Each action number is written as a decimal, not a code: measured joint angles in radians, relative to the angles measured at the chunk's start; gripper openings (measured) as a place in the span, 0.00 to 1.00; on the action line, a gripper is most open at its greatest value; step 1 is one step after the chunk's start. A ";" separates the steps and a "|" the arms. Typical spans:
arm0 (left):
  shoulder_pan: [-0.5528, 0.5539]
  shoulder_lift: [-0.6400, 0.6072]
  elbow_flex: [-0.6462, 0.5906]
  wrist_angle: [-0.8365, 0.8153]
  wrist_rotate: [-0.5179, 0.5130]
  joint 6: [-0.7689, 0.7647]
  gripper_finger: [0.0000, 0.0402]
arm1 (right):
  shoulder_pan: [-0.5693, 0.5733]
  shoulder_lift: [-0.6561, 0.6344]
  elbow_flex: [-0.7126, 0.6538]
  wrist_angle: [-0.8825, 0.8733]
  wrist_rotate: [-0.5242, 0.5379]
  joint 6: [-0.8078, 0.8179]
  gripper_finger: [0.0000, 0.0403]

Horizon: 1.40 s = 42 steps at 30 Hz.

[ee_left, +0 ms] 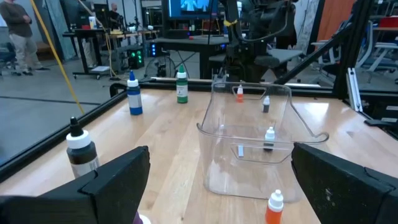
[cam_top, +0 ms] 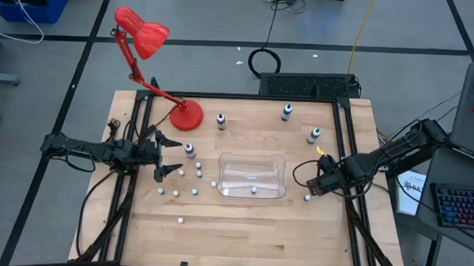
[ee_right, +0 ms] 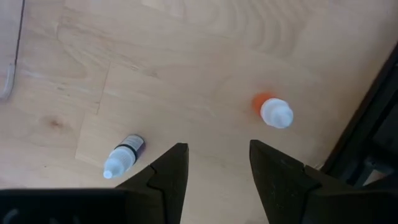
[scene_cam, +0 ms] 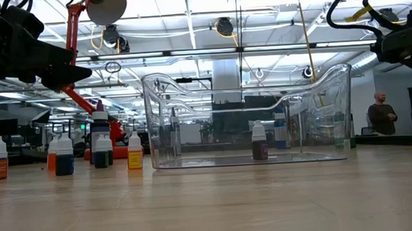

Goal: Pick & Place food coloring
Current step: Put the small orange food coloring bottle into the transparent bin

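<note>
The food coloring is several tiny bottles with white caps and coloured bodies, standing on the wooden table. Most of them stand left of a clear plastic container [cam_top: 253, 175], and one bottle [scene_cam: 259, 142] stands inside it. My right gripper [ee_right: 217, 168] hangs open and points down near the table's right side, above bare wood. It is between a purple bottle [ee_right: 122, 155] and an orange bottle [ee_right: 273, 112] and touches neither. My left gripper [cam_top: 169, 154] waits open and level at the table's left, facing the container [ee_left: 249, 143].
A red desk lamp [cam_top: 156, 63] stands at the far left. Larger bottles stand along the far side: a black-capped one [ee_left: 134, 96], a blue one [ee_left: 181, 87] and, near the right rail [cam_top: 313, 136], a green one. A dark one [ee_left: 81, 149] stands by my left gripper. Black rails frame the table.
</note>
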 joint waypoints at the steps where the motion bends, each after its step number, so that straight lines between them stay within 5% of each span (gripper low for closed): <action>1: 0.000 0.000 0.000 0.000 0.000 0.000 0.97 | 0.000 0.000 0.000 0.015 0.000 -0.009 0.40; 14: 0.000 0.000 0.000 0.000 0.000 0.000 0.97 | -0.026 0.000 0.000 0.377 0.145 -0.441 0.40; 20: 0.000 0.000 0.000 0.000 0.000 0.000 0.97 | -0.031 0.000 0.000 0.622 0.300 -0.737 0.40; 26: 0.000 0.000 0.000 0.000 0.000 0.000 0.97 | -0.068 -0.006 0.063 0.900 0.254 -1.116 0.40; 30: 0.000 0.000 0.000 0.000 0.000 0.000 0.97 | -0.074 0.012 0.249 0.768 0.240 -1.299 0.40; 33: 0.000 0.000 0.000 0.000 0.000 0.000 0.97 | -0.073 0.055 0.446 0.514 0.301 -1.355 0.40; 39: 0.000 0.000 0.000 0.000 0.000 0.000 0.97 | -0.095 0.200 0.743 -0.053 0.387 -1.282 0.40; 42: 0.000 0.000 0.000 0.000 0.000 0.000 0.97 | -0.162 0.282 0.780 -0.257 0.260 -1.202 0.40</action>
